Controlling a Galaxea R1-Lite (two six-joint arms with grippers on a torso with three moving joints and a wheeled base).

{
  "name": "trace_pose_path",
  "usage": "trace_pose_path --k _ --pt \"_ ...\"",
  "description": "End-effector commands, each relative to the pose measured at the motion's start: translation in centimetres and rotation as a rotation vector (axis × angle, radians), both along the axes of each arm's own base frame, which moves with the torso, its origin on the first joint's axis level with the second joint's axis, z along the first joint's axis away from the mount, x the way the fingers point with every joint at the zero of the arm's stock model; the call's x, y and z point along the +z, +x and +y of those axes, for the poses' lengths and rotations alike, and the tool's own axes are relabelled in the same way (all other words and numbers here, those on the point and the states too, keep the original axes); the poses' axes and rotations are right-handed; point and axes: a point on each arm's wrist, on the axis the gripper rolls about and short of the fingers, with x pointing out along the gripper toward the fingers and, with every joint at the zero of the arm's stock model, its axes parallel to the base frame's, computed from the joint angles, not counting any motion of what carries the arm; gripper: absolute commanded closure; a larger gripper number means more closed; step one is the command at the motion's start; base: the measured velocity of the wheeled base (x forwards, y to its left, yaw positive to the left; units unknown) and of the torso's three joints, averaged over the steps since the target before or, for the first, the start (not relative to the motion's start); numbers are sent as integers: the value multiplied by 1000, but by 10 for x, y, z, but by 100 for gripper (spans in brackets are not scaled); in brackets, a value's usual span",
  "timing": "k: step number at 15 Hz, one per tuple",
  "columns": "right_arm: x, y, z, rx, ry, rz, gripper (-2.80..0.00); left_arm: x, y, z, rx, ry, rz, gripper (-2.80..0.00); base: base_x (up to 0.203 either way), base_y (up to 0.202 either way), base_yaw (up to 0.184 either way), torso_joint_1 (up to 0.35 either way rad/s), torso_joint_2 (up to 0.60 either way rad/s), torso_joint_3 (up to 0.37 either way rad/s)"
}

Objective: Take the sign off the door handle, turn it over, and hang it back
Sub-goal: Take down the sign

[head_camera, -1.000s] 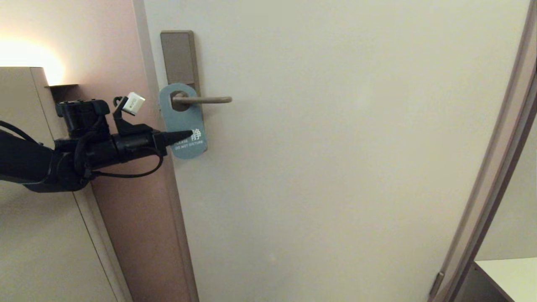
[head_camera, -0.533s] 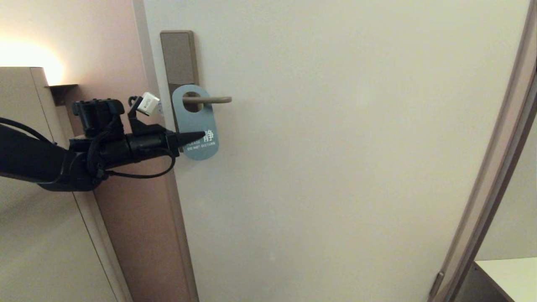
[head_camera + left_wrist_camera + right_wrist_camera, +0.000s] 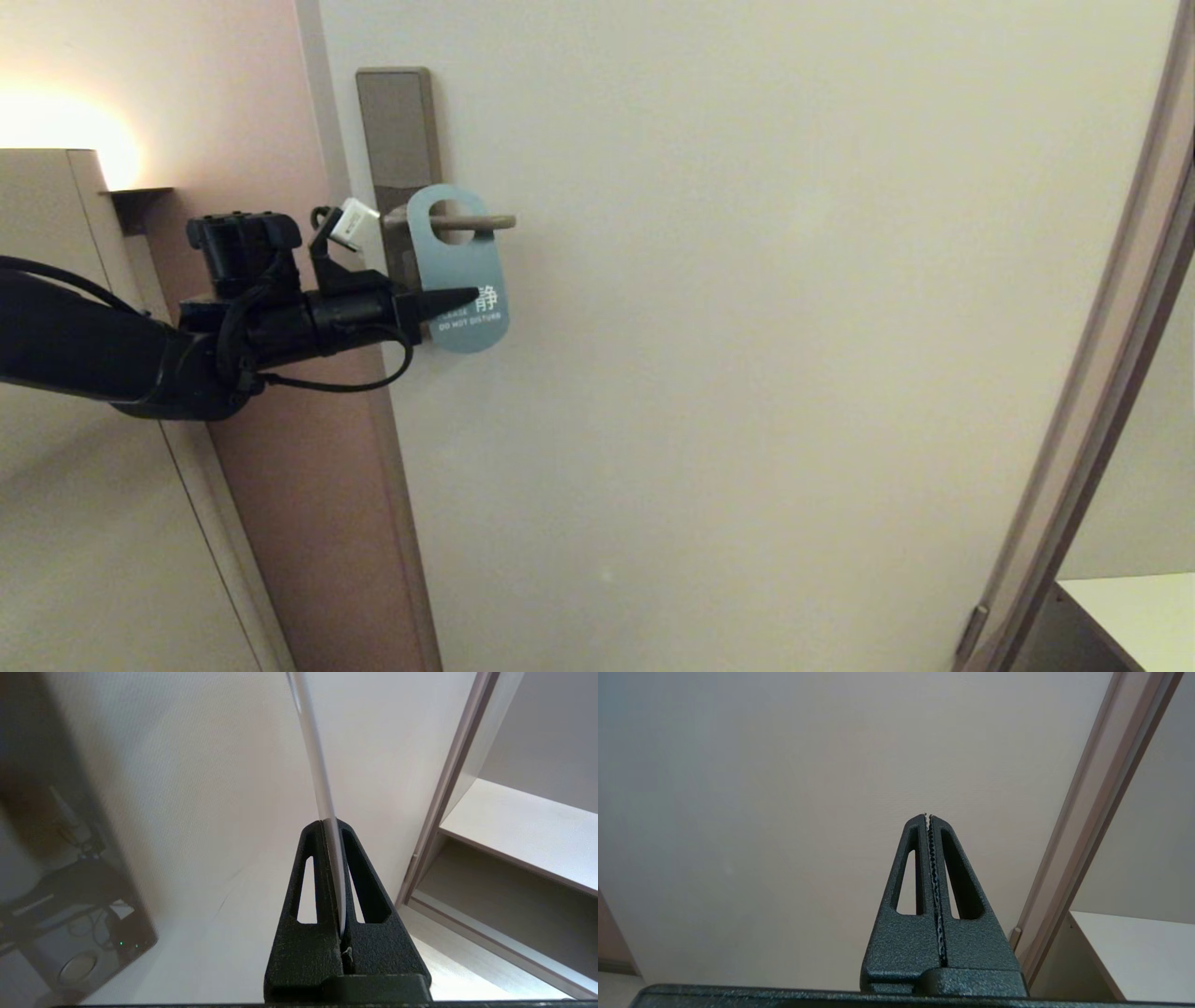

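While the head view shows the sign [image 3: 459,271] face-on, the left wrist view gets it only edge-on [image 3: 322,788]: a thin pale strip, bowed slightly, cut off at the frame edge, lettering not visible there. The sign's back face is hidden in both views. The small English line under the white character is hard to read fully.

Left gripper [image 3: 446,303]: jaws clamped together on the sign's lower half, coming in level from the left side of the door [image 3: 747,373]. In the wrist view the strip runs straight between the two black fingers [image 3: 317,868], no gap either side.

The sign hangs on the door handle [image 3: 467,222], round hole around the lever, near its free end rather than at the lock plate [image 3: 397,131]. Part of the lever behind the sign's top is covered. Lower stretch of the plate is hidden behind the gripper's camera mount and the sign.

Shapes and materials: sign is a flat rounded oblong, matte blue, white print. Lever is a slim straight bar, brushed metal. Plate is a tall bronze-grey rectangle. Door is plain off-white, smooth. Fingers are textured black plastic, triangular with slotted cut-outs.

Right gripper [image 3: 928,816]: toothed jaws pressed together on nothing, facing the plain door surface; out of the head view.
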Motion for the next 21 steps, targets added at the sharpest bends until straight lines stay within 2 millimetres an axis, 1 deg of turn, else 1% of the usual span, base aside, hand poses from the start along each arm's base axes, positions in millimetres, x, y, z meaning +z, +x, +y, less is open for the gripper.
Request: trace_pose_path --k 1,4,10,14,18,20,21 --pt "0 0 0 1 -1 1 0 2 0 -7 -16 -1 -10 0 0 0 0 0 0 0" --pt "0 0 0 -1 -1 1 0 3 -1 -21 -29 0 -13 0 0 0 0 0 0 0" --pt "0 0 0 0 -1 1 0 2 -5 -36 -41 6 -12 0 0 0 0 0 0 0" --pt "0 0 0 1 -1 1 0 0 -4 -36 -12 12 -9 0 0 0 0 0 0 0" --pt "0 0 0 1 -1 1 0 -12 3 -34 -3 17 18 0 0 0 0 0 0 0" --pt "0 0 0 1 -1 1 0 -16 6 -32 13 20 24 0 0 0 0 0 0 0" --pt "0 0 0 2 -1 1 0 -14 8 -32 20 20 18 0 0 0 0 0 0 0"
